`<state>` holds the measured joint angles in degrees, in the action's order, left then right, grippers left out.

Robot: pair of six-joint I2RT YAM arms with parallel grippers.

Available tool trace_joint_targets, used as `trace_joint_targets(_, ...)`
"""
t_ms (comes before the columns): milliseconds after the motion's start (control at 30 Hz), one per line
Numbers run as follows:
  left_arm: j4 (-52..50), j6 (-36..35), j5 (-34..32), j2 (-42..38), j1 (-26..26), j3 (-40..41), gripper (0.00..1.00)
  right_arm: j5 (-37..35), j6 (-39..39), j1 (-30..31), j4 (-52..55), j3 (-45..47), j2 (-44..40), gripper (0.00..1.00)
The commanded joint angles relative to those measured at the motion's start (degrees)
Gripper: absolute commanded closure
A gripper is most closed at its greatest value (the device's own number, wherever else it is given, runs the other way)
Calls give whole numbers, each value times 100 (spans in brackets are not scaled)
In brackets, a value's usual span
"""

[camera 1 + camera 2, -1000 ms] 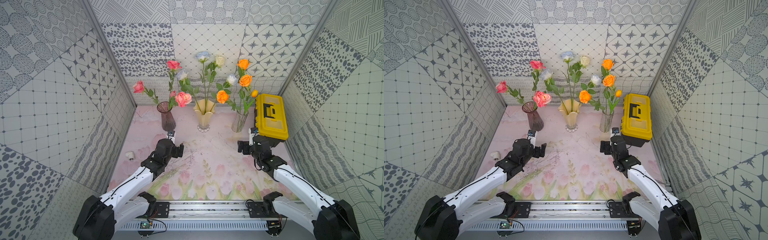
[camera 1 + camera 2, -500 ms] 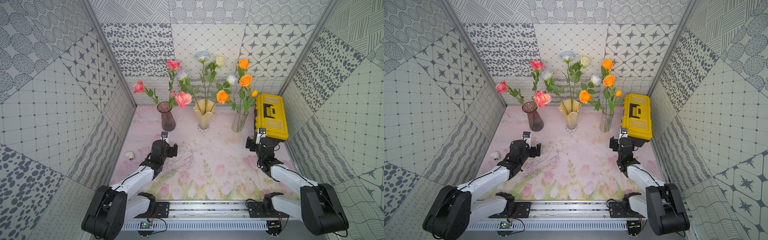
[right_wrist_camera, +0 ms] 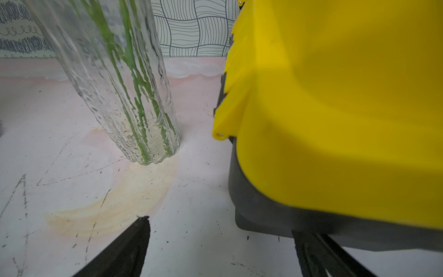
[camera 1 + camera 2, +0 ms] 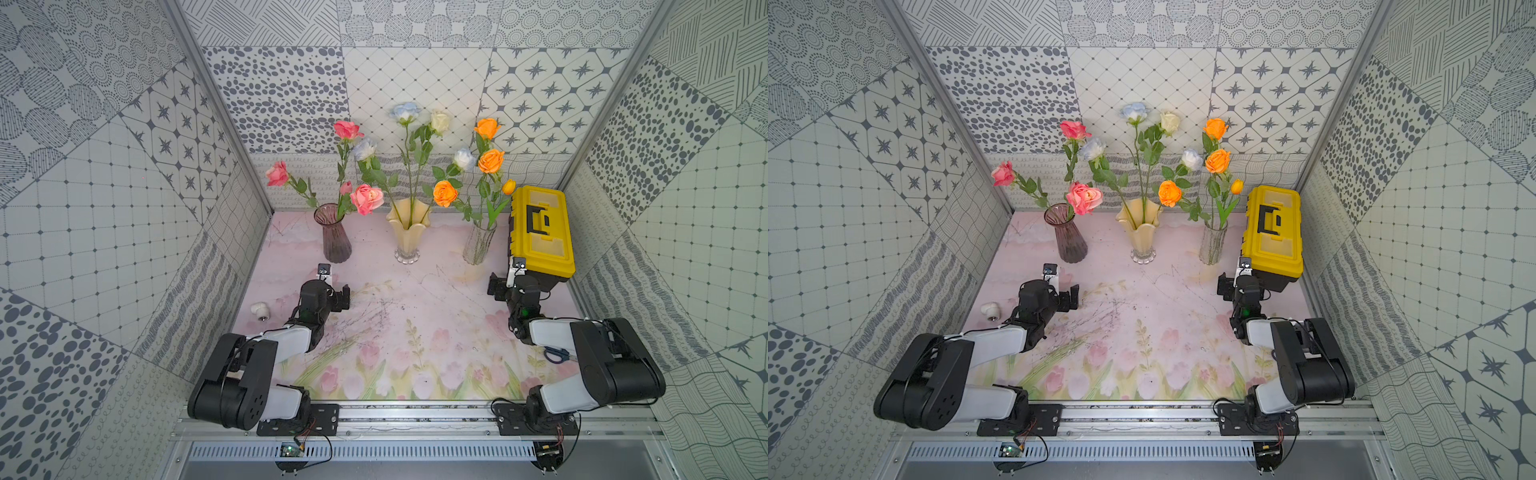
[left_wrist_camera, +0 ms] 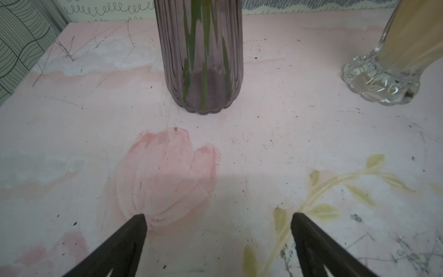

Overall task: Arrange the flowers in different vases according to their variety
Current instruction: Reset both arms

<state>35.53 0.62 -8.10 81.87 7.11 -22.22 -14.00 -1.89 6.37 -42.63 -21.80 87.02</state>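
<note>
Three vases stand in a row at the back. The purple vase [image 4: 336, 237] [image 5: 203, 60] holds pink roses [image 4: 366, 198]. White and pale-blue roses [image 4: 405, 112] stand in the cream vase [image 4: 408, 232] [image 5: 388, 60]. The clear vase [image 4: 478, 245] [image 3: 115, 84] holds orange roses [image 4: 490, 160] and a small orange tulip [image 4: 508, 186]. My left gripper [image 4: 332, 293] [image 5: 219, 215] is open and empty, low over the mat, short of the purple vase. My right gripper [image 4: 515, 286] [image 3: 219, 225] is open and empty, between the clear vase and the toolbox.
A yellow-and-black toolbox [image 4: 540, 228] [image 3: 335, 108] stands at the back right, close to my right gripper. A small white object [image 4: 259, 309] lies by the left wall. Blue scissors [image 4: 557, 354] lie under my right arm. Patterned walls close in three sides.
Both arms have folded back toward the front rail, elbows drawn in. The right gripper has shifted closer to the toolbox. Both grippers stay open; the flowers have not moved.
</note>
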Motion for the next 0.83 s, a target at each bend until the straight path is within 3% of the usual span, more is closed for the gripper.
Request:
trace_joint_targets(0, 1314, -18, 299, 536, -200, -2, 1, 169, 119, -22, -1205, 103, 260, 3)
trace_joint_targets(133, 1635, 52, 343, 853, -298, 10, 1, 204, 137, -31, -953, 38, 204, 3)
trace_joint_targets(267, 1347, 179, 386, 820, -369, -87, 1, -344, -69, -8, -938, 6, 220, 3)
trace_joint_targets(800, 1308, 193, 423, 822, -385, -101, 1, -341, -66, -13, -921, 8, 215, 3)
